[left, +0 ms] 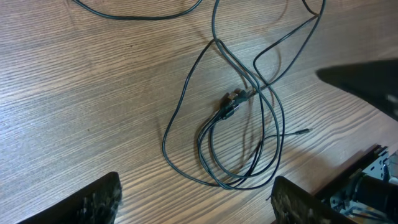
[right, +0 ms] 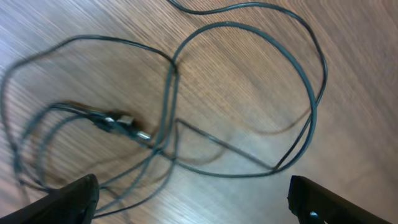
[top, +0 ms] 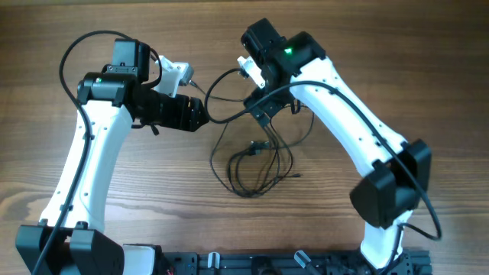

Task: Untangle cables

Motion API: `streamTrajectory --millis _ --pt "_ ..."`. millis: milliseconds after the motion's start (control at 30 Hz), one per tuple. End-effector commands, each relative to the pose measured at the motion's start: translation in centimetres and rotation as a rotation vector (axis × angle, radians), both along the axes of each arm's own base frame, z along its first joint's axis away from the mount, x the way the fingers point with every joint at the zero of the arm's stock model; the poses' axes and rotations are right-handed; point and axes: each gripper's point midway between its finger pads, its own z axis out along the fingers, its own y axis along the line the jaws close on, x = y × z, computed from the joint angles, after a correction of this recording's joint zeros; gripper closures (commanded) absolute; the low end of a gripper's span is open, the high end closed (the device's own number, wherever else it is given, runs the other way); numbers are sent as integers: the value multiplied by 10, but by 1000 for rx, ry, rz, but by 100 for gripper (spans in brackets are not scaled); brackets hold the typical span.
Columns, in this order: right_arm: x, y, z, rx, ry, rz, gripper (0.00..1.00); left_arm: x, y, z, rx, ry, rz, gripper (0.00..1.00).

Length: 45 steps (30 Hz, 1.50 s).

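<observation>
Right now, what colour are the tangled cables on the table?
Black. The cables show best in the left wrist view.

No text, label, brand or number can be read in any view. Only a small green light [top: 288, 52] is seen lit on the right arm [top: 340, 103], near its wrist.
</observation>
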Motion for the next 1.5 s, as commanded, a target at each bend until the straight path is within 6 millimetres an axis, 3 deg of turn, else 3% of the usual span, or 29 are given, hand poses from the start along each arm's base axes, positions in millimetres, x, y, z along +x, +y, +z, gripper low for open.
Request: streamTrajectory --millis 0,133,300,533,600,633,667,700,733,967,1033,1100,1267,1333,1467 --pt "34 -33 -5 -60 -60 -1 0 1 1 -3 2 9 6 21" --pt "63 -64 -5 53 -66 16 4 1 1 -3 4 4 -3 13" --pt "64 -77 -7 243 16 -40 4 1 1 -3 7 -3 -18 13" --pt "38 -80 -85 231 176 -97 0 1 4 -5 27 -4 -16 8" --pt "31 -70 -94 297 204 -89 1 1 4 -4 26 -5 -17 7" --pt "30 -64 -94 330 211 -85 6 1 3 -4 23 -5 -18 7" --pt "30 -62 -93 342 216 -86 23 1 3 -4 23 -4 -18 6" --pt "30 -61 -91 356 223 -139 86 1 3 -4 23 -4 -18 6" --pt "29 -61 -90 360 231 -176 96 1 3 -4 22 -5 -18 6" --pt "27 -60 -57 398 199 -250 95 1 3 -4 22 -4 -17 6" --pt "28 -62 -59 386 192 -249 77 1 3 -4 22 -3 -17 6" --pt "25 -62 -75 387 194 -250 60 -2 3 -5 19 10 -18 6" --pt "15 -64 -94 380 222 -257 45 -3 2 -5 16 15 -19 6" --pt "17 -63 -94 384 214 -260 33 -3 2 -5 16 15 -19 6" --pt "22 -62 -93 397 202 -302 30 -3 2 -5 16 15 -19 5"
